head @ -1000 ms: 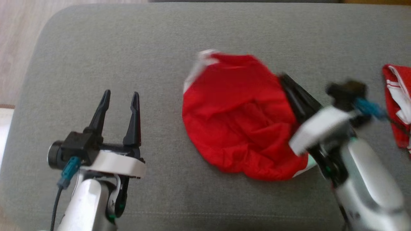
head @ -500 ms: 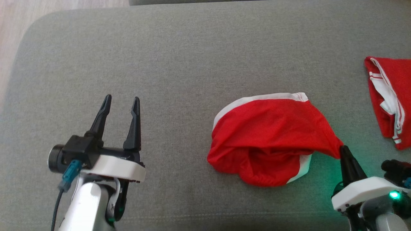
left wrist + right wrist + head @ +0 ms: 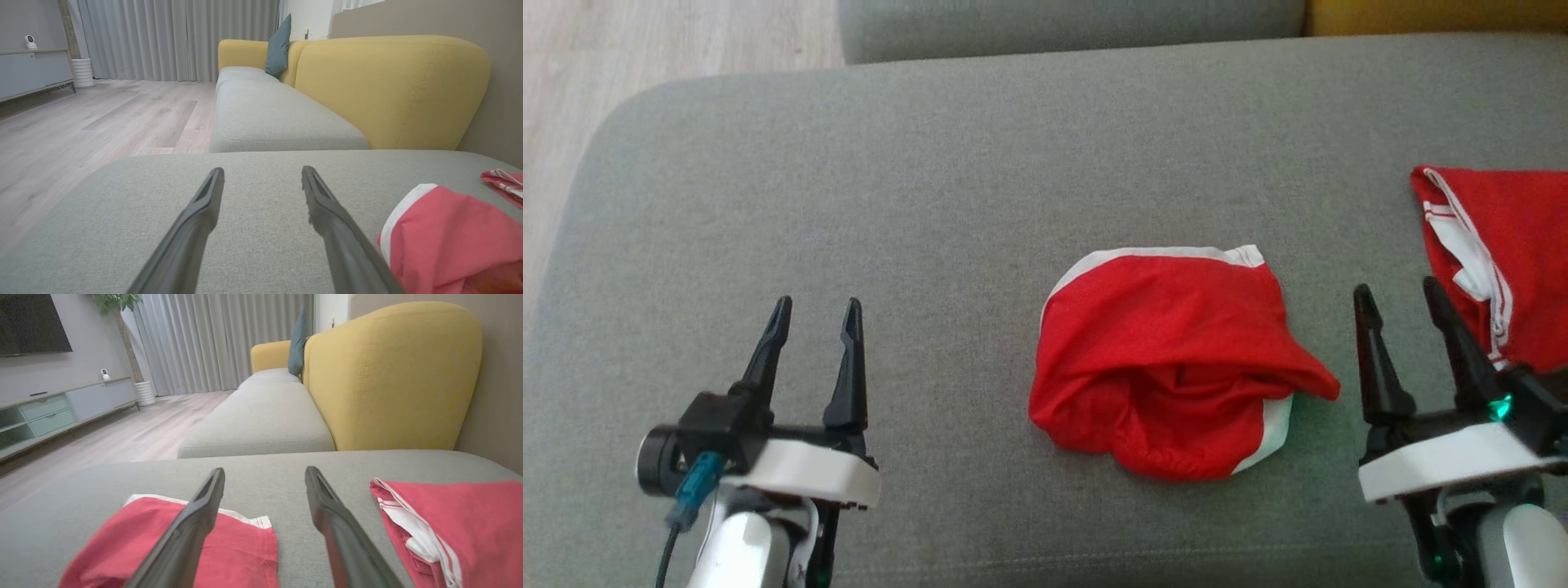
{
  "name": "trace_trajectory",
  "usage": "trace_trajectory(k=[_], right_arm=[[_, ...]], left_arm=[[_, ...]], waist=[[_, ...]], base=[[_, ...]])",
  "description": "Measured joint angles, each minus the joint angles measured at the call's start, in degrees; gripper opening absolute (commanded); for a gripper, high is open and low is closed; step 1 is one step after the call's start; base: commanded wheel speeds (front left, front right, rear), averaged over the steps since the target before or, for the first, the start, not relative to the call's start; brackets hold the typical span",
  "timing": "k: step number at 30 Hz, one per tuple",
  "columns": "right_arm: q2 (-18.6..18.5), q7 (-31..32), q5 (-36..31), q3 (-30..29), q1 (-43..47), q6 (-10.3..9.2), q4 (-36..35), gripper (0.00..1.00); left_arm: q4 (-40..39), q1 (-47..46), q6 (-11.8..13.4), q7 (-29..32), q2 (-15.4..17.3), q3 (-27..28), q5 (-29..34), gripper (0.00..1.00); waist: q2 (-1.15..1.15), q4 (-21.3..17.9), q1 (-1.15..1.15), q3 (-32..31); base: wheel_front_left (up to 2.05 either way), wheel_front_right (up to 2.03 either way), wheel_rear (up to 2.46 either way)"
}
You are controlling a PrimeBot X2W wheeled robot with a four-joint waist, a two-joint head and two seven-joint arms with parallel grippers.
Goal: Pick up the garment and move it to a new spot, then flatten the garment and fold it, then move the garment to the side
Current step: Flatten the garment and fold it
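A crumpled red garment with white trim (image 3: 1168, 359) lies bunched on the grey sofa cushion (image 3: 931, 180), a little right of centre. It also shows at the lower right of the left wrist view (image 3: 445, 237) and lower left of the right wrist view (image 3: 196, 547). My right gripper (image 3: 1396, 298) stands open just right of the garment, apart from it, nothing between its fingers (image 3: 265, 473). My left gripper (image 3: 815, 310) is open too, well to the left of the garment (image 3: 262, 173).
A second red garment with white stripes (image 3: 1494, 261) lies at the cushion's right edge (image 3: 449, 522). Beyond are another grey seat (image 3: 273, 118), a yellow backrest (image 3: 388, 81) and wood floor (image 3: 645, 41) past the cushion's left edge.
My right gripper let go of the garment's corner, opened and now stands beside it. The garment settled into a bunched heap. The head camera shifted; my left gripper stayed open.
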Motion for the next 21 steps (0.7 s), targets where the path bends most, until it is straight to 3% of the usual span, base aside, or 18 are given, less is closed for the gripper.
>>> trace_trajectory(k=[16, 21], right_arm=[[0.21, 3.16, 0.05, 1.30, 1.62, 0.00, -3.67, 1.00], [0.15, 3.76, 0.13, 1.85, 1.44, 0.00, -3.99, 1.00]], left_arm=[[0.00, 1.73, 0.73, 1.00, 0.24, -1.63, -0.42, 1.00], [1.94, 0.27, -2.97, 6.43, -1.52, -9.15, -0.44, 1.00]], waist=[[0.00, 0.38, 0.00, -0.75], [0.00, -0.08, 0.00, 0.68]], base=[[0.00, 0.00, 0.00], [0.00, 0.00, 0.00]])
